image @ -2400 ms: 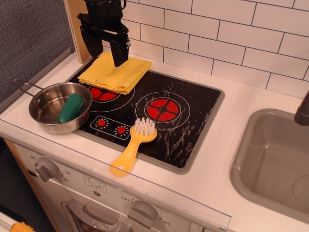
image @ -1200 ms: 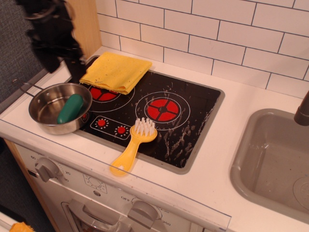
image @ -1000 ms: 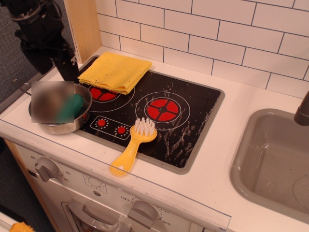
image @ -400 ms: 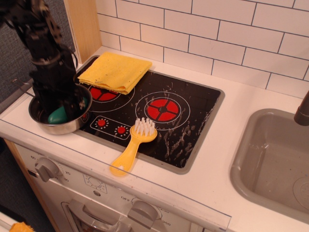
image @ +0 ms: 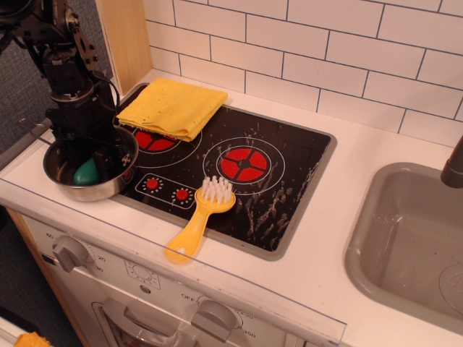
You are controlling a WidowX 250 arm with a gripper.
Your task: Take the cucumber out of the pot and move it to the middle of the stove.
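The pot [image: 107,189] stands at the front left corner of the stove [image: 278,189], its thin handle pointing left. The cucumber [image: 85,173] lies inside it; only its lower green end shows. My gripper [image: 92,163] reaches straight down into the pot. Its black fingers stand apart on either side of the cucumber and hide most of it. The jaws look open, and no hold on the cucumber shows.
A folded yellow cloth [image: 173,107] covers the stove's back left burner. A yellow brush [image: 197,220] lies across the stove's front edge. The red ring burner [image: 243,163] sits mid-stove. A grey sink [image: 412,242] is at the right, with a tiled wall behind.
My gripper moved from above the yellow cloth out to the left, then came down into the pot over the cucumber. The cucumber has turned and shifted a little left in the pot; the pot has not moved.
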